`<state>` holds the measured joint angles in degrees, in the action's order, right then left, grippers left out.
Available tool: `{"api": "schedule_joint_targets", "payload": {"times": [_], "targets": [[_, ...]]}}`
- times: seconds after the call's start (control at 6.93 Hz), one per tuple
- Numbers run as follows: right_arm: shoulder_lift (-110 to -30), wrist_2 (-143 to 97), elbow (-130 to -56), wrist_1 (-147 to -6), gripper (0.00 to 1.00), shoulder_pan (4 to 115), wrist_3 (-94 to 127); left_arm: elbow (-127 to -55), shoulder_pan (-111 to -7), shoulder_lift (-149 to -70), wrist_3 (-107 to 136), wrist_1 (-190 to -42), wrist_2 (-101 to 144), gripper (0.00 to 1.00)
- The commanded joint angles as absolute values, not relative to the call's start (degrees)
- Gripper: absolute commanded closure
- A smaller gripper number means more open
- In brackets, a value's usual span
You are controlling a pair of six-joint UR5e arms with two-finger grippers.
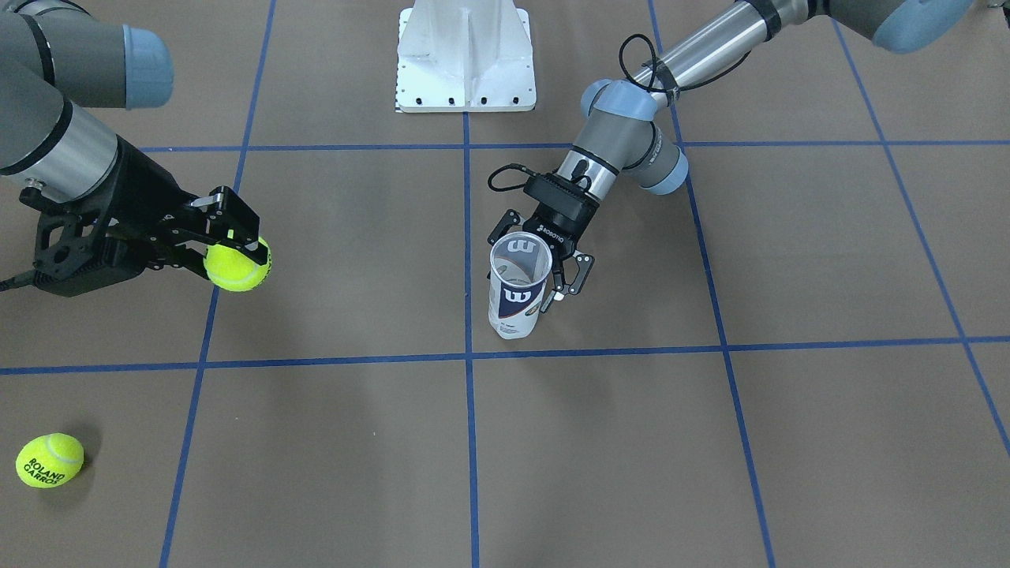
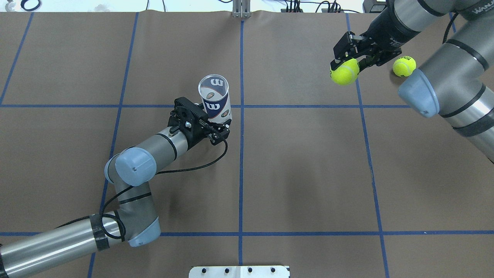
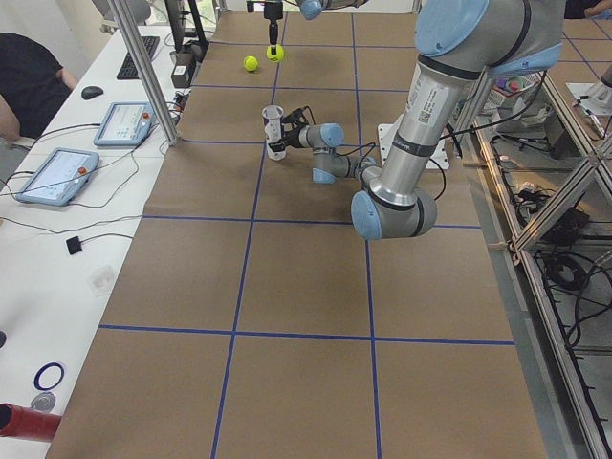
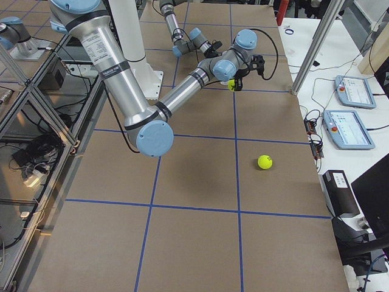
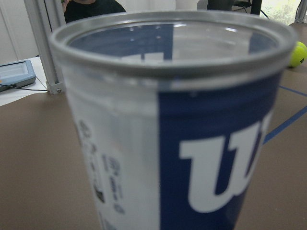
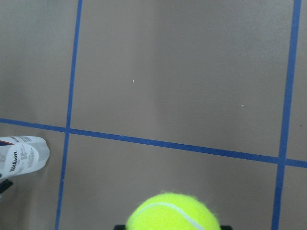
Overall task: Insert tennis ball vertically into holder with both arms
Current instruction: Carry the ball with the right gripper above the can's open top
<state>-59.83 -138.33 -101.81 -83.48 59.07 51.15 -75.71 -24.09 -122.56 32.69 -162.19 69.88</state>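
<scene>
Two black two-finger grippers are each at an object. The left gripper (image 2: 218,125) is open around the lower part of a clear plastic tennis-ball can (image 2: 216,101) with a navy-and-white label. The can stands upright near the middle of the table with its open mouth up. The right gripper (image 2: 346,66) pinches a yellow-green tennis ball (image 2: 344,73) from above. It holds the ball clear of the brown paper-covered table (image 2: 308,173), well apart from the can and off to the right. A second yellow-green tennis ball (image 1: 49,460), printed ROLAND GARROS, lies on the table farther right, near the far edge. Blue tape lines (image 2: 241,173) cross the paper in a grid. A white metal pedestal base (image 1: 465,55) sits at the near edge, in the middle.
</scene>
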Motion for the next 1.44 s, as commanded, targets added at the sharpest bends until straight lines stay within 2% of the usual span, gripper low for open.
{"api": "schedule_joint_targets", "payload": {"times": [0.0, 0.29, 0.87, 1.3], "targets": [[-56.2, -138.3, -101.9, -83.5, 1.00, 57.3, 56.4, -74.7, -24.1, -124.0, 32.8, -162.0, 69.9, 0.01], [-52.1, -137.7, -101.3, -83.5, 1.00, 54.9, 60.8, -71.7, -24.2, -126.1, 32.7, -162.3, 69.4, 0.01], [-40.4, -130.7, -98.6, -83.4, 1.00, 47.3, 72.7, -71.7, -24.7, -126.1, 32.8, -162.4, 68.6, 0.01], [-34.4, -127.0, -93.2, -83.2, 1.00, 44.7, 74.4, -71.7, -24.8, -126.1, 32.7, -162.4, 68.6, 0.10]]}}
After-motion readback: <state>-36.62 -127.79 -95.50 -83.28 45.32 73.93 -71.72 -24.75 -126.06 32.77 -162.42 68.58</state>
